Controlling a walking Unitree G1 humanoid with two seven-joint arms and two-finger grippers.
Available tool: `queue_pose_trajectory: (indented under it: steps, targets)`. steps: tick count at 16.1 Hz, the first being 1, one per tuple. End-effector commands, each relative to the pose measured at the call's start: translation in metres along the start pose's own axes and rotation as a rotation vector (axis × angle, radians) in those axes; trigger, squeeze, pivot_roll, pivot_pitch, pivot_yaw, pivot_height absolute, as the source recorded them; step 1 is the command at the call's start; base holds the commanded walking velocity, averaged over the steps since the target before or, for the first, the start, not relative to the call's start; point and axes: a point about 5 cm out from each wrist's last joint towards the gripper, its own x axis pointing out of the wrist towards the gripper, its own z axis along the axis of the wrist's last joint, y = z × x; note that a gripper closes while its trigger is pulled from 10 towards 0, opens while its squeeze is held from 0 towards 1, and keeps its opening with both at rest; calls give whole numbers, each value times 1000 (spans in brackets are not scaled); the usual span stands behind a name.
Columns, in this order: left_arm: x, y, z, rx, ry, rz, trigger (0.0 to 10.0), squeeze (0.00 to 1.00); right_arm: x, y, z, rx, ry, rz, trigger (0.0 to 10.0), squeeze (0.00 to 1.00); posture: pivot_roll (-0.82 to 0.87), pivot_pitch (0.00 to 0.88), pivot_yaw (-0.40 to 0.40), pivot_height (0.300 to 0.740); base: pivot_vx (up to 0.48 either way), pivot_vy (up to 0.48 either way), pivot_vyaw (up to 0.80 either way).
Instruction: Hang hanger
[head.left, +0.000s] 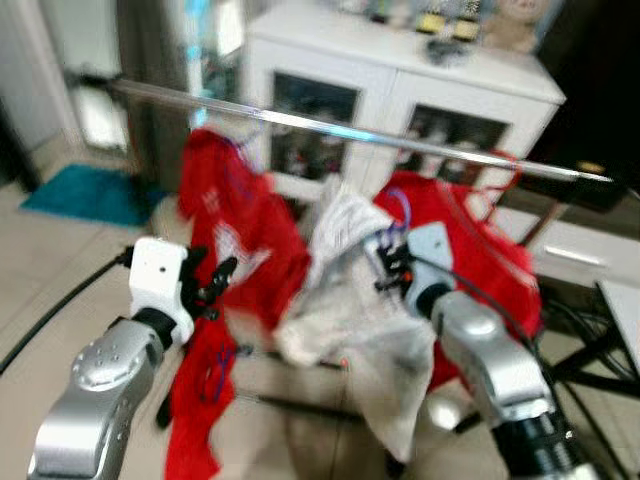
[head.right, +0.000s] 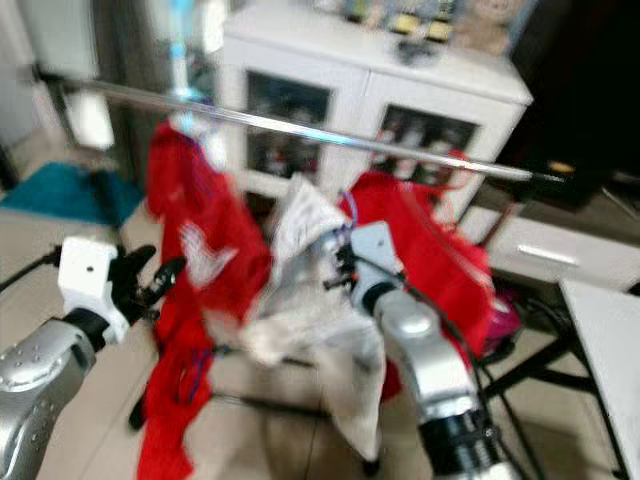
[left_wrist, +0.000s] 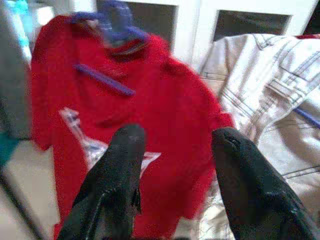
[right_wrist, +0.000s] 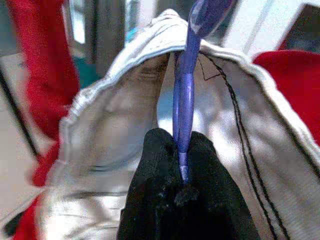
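We are looking down at a silver clothes rail (head.left: 400, 140) running across the room in front of a white cabinet (head.left: 400, 90). Our right claw (right_wrist: 182, 150) is pinching the neck of a purple hanger (right_wrist: 186, 95), its two black fingers (right_wrist: 155, 165) pressed together on either side of the plastic stem. That hanger is carrying a pale striped shirt (head.left: 350, 290), whose collar is opening around the stem in the right wrist view. The shirt is hanging below the rail, between two red garments, with the right claw raised among them and the hanger's top just under the rail; whether the hook is touching the rail cannot be made out through the blur.

Our left claw (left_wrist: 172, 150) is hovering with its fingers spread wide apart, gripping nothing. It is facing a red T-shirt (left_wrist: 125, 110) that is hanging on another purple hanger (left_wrist: 117, 22) from the rail; whether the fingertips are touching the fabric cannot be told. A second red garment (head.left: 470, 240) is hanging on the robot's right of the striped shirt. A teal mat (head.left: 85, 195) is lying on the tiled floor (head.left: 60, 270) at the far left.
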Motion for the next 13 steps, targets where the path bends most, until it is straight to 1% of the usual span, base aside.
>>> queue_pose_trajectory:
  steps: [1,2,3,4,5,6,7,8,10,11,13]
  targets:
    - [2,-7,5,25,-11,-46,10000,0,-1,-11,22,27,-90,-33,10000,0,9,0,-108,740,394,0,0]
    - [2,-12,11,49,-36,-108,10000,0,-1,-11,34,70,-137,-21,10000,0,9,0,-109,740,0,0,0]
    - [1,-17,16,64,-59,-173,10000,0,0,-11,42,82,-161,-12,10000,0,10,0,-111,740,0,0,0]
    - [-1,-21,21,71,-79,-224,10000,0,2,-10,51,47,-188,0,10000,0,10,0,-111,740,0,0,0]
    - [-2,-23,21,76,-77,-258,10000,0,5,-8,59,33,-206,20,10000,0,8,0,-111,740,0,0,0]
    - [-4,-27,21,91,-69,-309,10000,0,10,-7,66,40,-202,34,10000,0,7,0,-111,740,0,0,0]
    - [-7,-32,23,110,-62,-383,10000,0,20,-6,75,46,-189,47,10000,0,8,0,-113,740,0,0,0]
    - [-8,-34,25,127,-69,-420,10000,0,29,-5,79,57,-165,42,10000,0,9,0,-114,740,0,0,0]
    - [-10,-36,27,130,-78,-462,10000,0,59,-7,77,43,-29,7,10000,0,15,0,-117,740,0,0,0]
    - [-10,-35,27,133,-78,-459,10000,0,68,-6,80,78,-15,12,10000,0,23,0,-123,740,0,0,0]
    - [-12,-34,27,135,-77,-458,10000,0,78,-4,88,118,-23,11,10000,0,31,0,-128,740,0,0,0]
